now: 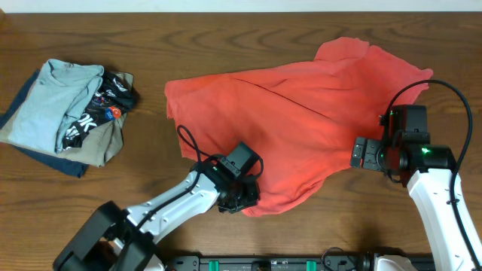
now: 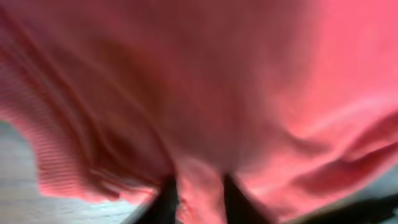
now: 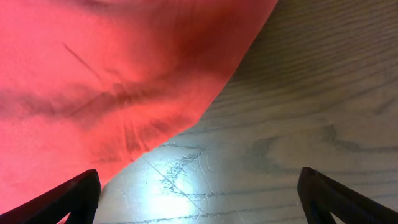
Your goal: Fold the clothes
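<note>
One coral T-shirt [image 1: 301, 113]: hem between closing left jaws, edge just beside wide-apart right jaws.

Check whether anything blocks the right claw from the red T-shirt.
Nothing visible does. The open right claw hangs over the bare brown wooden table, right at the edge of the coral-red cotton T-shirt. The pile of folded blue-grey and black clothes lies far off to the left.

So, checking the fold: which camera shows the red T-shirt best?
The overhead view: nearly the whole red T-shirt shows, spread crumpled on the table. The left wrist view is a blurred close-up of cloth; the right wrist view catches only one edge.
</note>
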You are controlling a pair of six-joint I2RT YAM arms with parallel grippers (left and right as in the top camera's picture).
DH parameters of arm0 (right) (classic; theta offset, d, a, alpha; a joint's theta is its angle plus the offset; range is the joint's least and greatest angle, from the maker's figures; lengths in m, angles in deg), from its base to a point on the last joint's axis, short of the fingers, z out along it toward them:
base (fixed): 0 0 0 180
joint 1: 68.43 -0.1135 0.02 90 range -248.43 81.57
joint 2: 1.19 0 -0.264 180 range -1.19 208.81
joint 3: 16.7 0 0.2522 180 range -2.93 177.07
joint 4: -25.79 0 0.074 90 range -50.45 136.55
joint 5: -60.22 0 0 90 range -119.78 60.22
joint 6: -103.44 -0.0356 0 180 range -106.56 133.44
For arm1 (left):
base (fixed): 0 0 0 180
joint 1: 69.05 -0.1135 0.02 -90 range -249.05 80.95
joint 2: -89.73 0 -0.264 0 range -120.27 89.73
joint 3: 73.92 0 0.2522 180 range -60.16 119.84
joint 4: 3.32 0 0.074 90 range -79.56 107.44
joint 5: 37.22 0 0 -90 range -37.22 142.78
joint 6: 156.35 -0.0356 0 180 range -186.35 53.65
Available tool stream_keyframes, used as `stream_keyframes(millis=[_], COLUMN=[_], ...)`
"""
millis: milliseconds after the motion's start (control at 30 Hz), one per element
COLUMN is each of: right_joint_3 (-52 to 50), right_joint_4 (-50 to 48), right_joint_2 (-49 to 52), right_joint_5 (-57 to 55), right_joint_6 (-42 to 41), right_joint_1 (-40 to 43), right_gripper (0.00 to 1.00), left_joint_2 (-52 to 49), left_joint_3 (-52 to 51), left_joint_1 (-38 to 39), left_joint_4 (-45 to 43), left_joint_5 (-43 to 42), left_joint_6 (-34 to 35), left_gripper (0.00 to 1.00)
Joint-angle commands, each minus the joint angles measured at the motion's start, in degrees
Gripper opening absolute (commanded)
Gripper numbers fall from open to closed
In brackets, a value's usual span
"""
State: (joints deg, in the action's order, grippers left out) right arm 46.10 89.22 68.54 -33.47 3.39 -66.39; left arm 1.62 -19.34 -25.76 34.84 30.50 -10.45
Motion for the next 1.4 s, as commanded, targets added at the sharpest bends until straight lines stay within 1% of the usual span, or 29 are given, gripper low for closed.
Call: stream_keyframes(millis=[0, 100, 167, 200, 233, 267, 367, 467, 633, 733, 1000, 1067, 1133, 1267, 1367], right_joint_3=[0.8, 0.8, 0.8, 0.8, 0.8, 0.8, 0.8, 0.8, 0.8, 0.8, 0.8, 0.8, 0.8, 0.8, 0.8], right_joint_4=[0.0, 0.0, 0.0, 0.0, 0.0, -0.1, -0.2, -0.2, -0.2, -0.2, -0.1, -0.2, -0.2, -0.2, -0.2], right_joint_2=[-0.6, -0.6, -0.6, -0.6, -0.6, -0.6, -0.6, -0.6, -0.6, -0.6, -0.6, -0.6, -0.6, -0.6, -0.6], right_joint_5=[-0.4, -0.4, -0.4, -0.4, -0.4, -0.4, -0.4, -0.4, -0.4, -0.4, -0.4, -0.4, -0.4, -0.4, -0.4], right_joint_6=[-0.7, -0.7, -0.7, -0.7, -0.7, -0.7, -0.7, -0.7, -0.7, -0.7, -0.7, -0.7, -0.7, -0.7, -0.7], right_joint_1=[0.6, 0.6, 0.6, 0.6, 0.6, 0.6, 0.6, 0.6, 0.6, 0.6, 0.6, 0.6, 0.6, 0.6, 0.6], right_gripper=[0.99, 0.99, 0.99, 0.99, 0.99, 0.99, 0.99, 0.99, 0.99, 0.99, 0.99, 0.99, 0.99, 0.99, 0.99], left_joint_2=[-0.6, -0.6, -0.6, -0.6, -0.6, -0.6, -0.6, -0.6, -0.6, -0.6, -0.6, -0.6, -0.6, -0.6, -0.6], left_joint_3=[-0.2, -0.2, -0.2, -0.2, -0.2, -0.2, -0.2, -0.2, -0.2, -0.3, -0.3, -0.3, -0.3, -0.3, -0.3], left_joint_1=[-0.3, -1.2, -1.5, -1.5, -1.5, -1.5, -1.5, -1.4, -0.4, 1.7, 8.1, 8.3, 8.3, 8.3, 8.4], left_joint_4=[0.4, 0.4, 0.1, -0.2, -0.4, -0.6, -0.5, -0.5, 0.0, 0.4, 0.3, 0.3, 0.3, -0.2, -0.3], left_joint_5=[5.5, 5.4, 1.9, -1.0, -3.6, -6.6, -11.9, -13.6, -12.1, -8.8, 3.7, 6.1, 7.0, 8.1, 8.1], left_joint_6=[-0.5, -0.8, -0.7, -0.7, -0.7, -0.7, -0.7, -0.7, -0.7, 0.4, 7.8, 8.0, 8.3, 9.0, 11.6], left_gripper=[0.06, 0.06, 0.07, 0.28, 0.51, 0.58, 0.65, 0.66, 0.66, 0.66, 0.66, 0.63, 0.59, 0.59, 0.59])
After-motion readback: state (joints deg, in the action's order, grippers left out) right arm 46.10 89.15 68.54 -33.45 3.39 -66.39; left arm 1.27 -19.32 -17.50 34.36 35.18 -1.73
